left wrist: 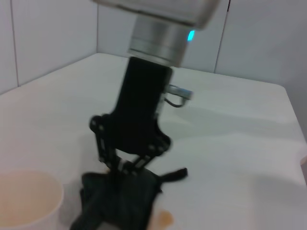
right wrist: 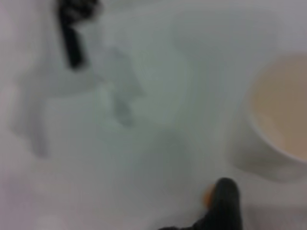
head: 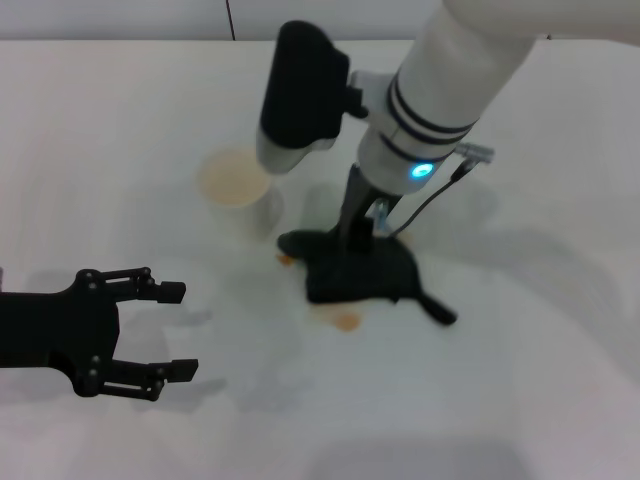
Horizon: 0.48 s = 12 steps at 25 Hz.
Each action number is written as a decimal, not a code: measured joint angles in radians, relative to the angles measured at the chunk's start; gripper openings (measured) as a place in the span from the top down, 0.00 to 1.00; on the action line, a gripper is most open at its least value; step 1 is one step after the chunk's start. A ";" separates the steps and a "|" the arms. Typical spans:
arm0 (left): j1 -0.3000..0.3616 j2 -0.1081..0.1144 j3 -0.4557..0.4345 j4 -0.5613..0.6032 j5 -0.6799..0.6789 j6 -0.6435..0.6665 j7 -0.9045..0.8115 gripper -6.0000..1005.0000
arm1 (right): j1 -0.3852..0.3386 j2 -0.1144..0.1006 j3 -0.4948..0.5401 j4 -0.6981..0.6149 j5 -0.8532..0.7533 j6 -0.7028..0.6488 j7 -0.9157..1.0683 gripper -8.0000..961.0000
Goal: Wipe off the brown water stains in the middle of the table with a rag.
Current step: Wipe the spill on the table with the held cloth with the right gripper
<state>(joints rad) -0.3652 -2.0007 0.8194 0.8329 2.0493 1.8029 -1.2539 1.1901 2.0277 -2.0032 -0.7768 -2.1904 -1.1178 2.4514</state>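
Observation:
The dark rag lies bunched in the middle of the white table, its narrow tail pointing to the right. My right gripper comes down from above and is shut on the rag's back part. Parts of the brown water stains show at the rag's front edge and at its left corner. The left wrist view shows the right gripper, the rag and a bit of stain. My left gripper is open and empty at the front left, well away from the rag.
A white paper cup with a pale cream inside stands just left of the rag, close to the right arm; it also shows in the left wrist view and in the right wrist view.

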 joint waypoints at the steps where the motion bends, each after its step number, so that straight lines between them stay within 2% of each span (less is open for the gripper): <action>1: 0.000 0.000 0.000 0.000 0.000 -0.001 0.000 0.13 | 0.004 0.000 0.011 0.020 -0.023 0.012 0.000 0.93; 8: 0.000 -0.003 -0.001 0.000 0.001 -0.005 0.001 0.13 | 0.007 0.000 0.116 0.090 -0.176 0.058 0.000 0.93; 12: -0.003 -0.001 -0.001 0.000 0.001 -0.009 0.002 0.13 | 0.006 0.000 0.077 0.059 -0.141 0.032 -0.009 0.93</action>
<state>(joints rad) -0.3687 -2.0019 0.8185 0.8328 2.0500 1.7937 -1.2518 1.1965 2.0277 -1.9265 -0.7180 -2.3314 -1.0857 2.4420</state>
